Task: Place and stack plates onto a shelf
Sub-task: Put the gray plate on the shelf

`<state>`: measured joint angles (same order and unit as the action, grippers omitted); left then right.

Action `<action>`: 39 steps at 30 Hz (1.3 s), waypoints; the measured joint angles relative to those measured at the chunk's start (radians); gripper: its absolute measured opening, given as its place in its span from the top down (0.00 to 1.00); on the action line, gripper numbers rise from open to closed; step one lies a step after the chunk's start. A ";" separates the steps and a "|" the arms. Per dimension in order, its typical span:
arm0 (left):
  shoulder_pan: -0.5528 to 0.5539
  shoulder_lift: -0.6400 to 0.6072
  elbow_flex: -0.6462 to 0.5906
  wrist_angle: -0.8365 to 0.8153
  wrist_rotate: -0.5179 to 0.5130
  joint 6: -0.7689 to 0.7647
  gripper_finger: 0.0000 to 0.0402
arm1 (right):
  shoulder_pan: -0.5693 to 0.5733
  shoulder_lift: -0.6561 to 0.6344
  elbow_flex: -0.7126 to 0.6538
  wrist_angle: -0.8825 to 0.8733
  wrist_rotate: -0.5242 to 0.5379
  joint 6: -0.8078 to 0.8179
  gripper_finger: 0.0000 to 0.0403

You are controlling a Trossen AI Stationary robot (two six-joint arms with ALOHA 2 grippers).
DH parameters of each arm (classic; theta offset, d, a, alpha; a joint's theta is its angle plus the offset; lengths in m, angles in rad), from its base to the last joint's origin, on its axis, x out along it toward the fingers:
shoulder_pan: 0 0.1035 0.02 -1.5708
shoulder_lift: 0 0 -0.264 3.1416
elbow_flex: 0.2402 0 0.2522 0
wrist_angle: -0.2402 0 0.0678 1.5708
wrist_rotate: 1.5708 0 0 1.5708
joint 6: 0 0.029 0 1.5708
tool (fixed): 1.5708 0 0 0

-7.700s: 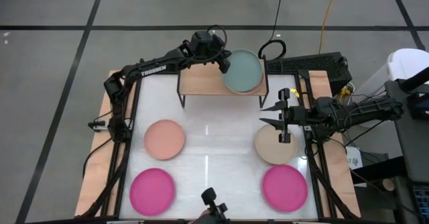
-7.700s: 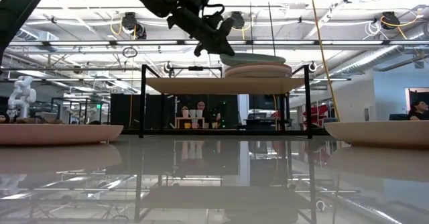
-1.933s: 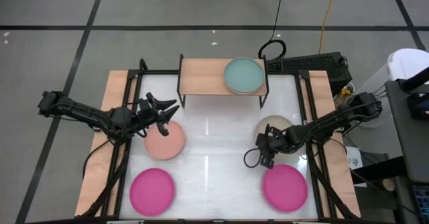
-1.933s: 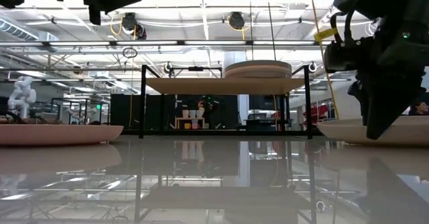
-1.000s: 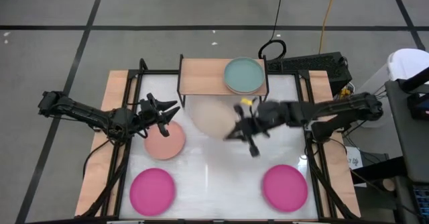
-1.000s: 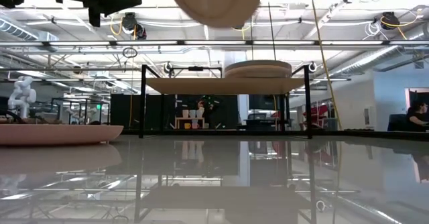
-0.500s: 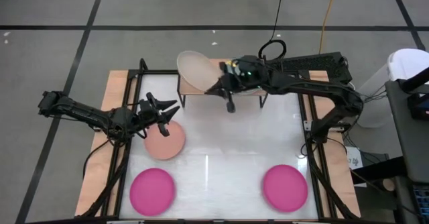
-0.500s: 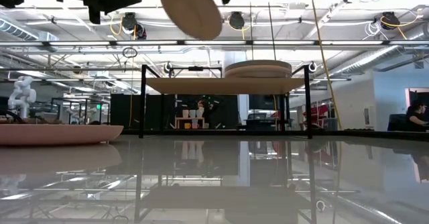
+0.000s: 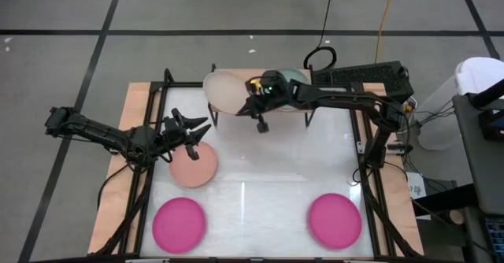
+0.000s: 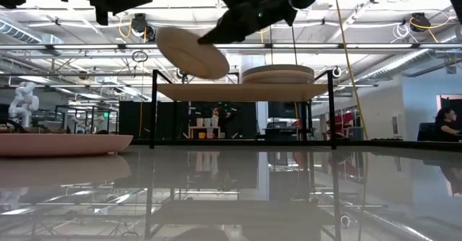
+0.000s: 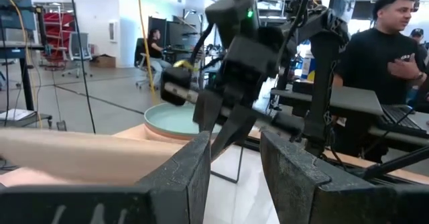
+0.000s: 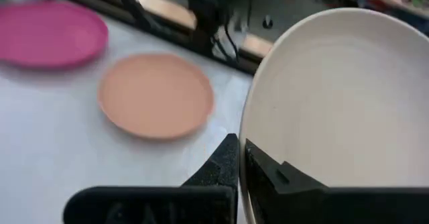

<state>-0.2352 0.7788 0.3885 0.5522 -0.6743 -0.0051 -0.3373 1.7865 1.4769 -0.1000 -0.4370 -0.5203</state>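
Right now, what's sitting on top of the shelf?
On the shelf, the right end holds a stack of plates, a teal plate uppermost. The right gripper holds a beige plate tilted above the left end, covering it.

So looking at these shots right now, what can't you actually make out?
- Shelf, high view: its left half is covered by the beige plate held in the right tool.
- Teal plate, high view: mostly hidden under the right arm.
- Stack on the shelf, low view: seen edge-on, so the plate count is unclear.
- Peach plate, high view: partly covered by the open left tool.
- Left wrist view: the beige plate is cut off by the frame edge.
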 joint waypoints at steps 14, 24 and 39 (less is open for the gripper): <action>0.000 0.000 0.000 0.000 0.000 -0.003 0.66 | -0.007 0.013 0.000 -0.114 0.153 -0.071 1.00; 0.000 0.000 0.000 0.003 0.000 -0.003 0.66 | -0.036 0.013 0.000 -0.085 0.180 -0.070 1.00; 0.000 0.000 0.000 0.019 -0.001 0.002 0.66 | -0.042 0.013 -0.001 -0.052 0.179 -0.042 0.97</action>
<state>-0.2352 0.7788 0.3885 0.5709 -0.6752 -0.0029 -0.3794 1.7992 1.4761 -0.1520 -0.2577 -0.5620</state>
